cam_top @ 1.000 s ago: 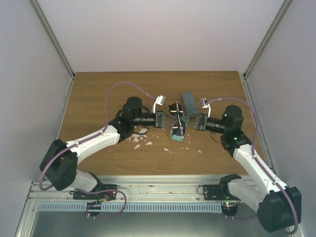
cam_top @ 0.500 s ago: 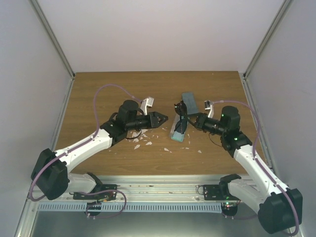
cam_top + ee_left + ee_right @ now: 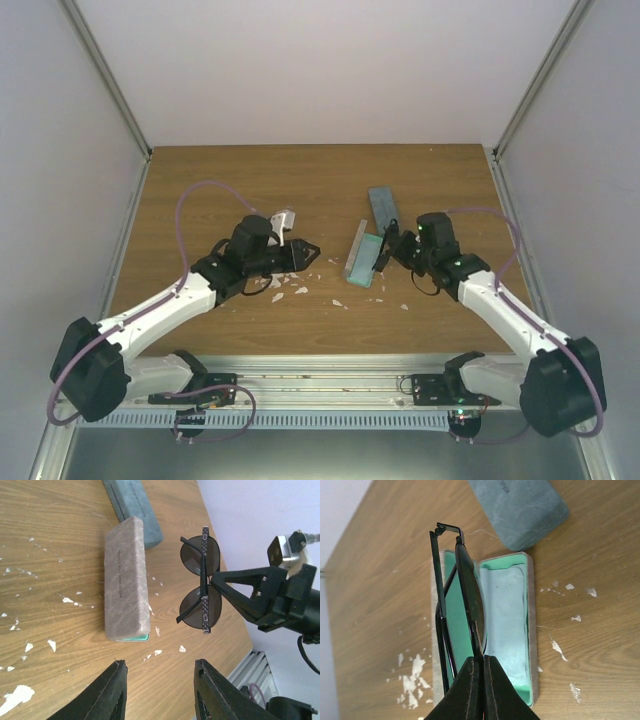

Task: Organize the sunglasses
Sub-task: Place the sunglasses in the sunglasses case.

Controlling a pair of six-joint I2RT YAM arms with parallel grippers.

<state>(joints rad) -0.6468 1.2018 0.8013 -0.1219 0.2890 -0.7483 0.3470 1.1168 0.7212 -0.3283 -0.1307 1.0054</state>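
On the wooden table (image 3: 200, 190) our right gripper (image 3: 481, 661) clenches the dark round-lensed sunglasses (image 3: 470, 597) over the open grey case (image 3: 512, 605) (mint lining showing). A closed blue-grey case (image 3: 520, 510) lies just beyond. Our left gripper (image 3: 160, 666) hangs spread, holding nothing.

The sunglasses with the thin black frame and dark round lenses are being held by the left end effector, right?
No. The right end effector is pinching the thin black-framed sunglasses with dark round lenses, as the right wrist view shows. The left end effector is open and holds nothing.
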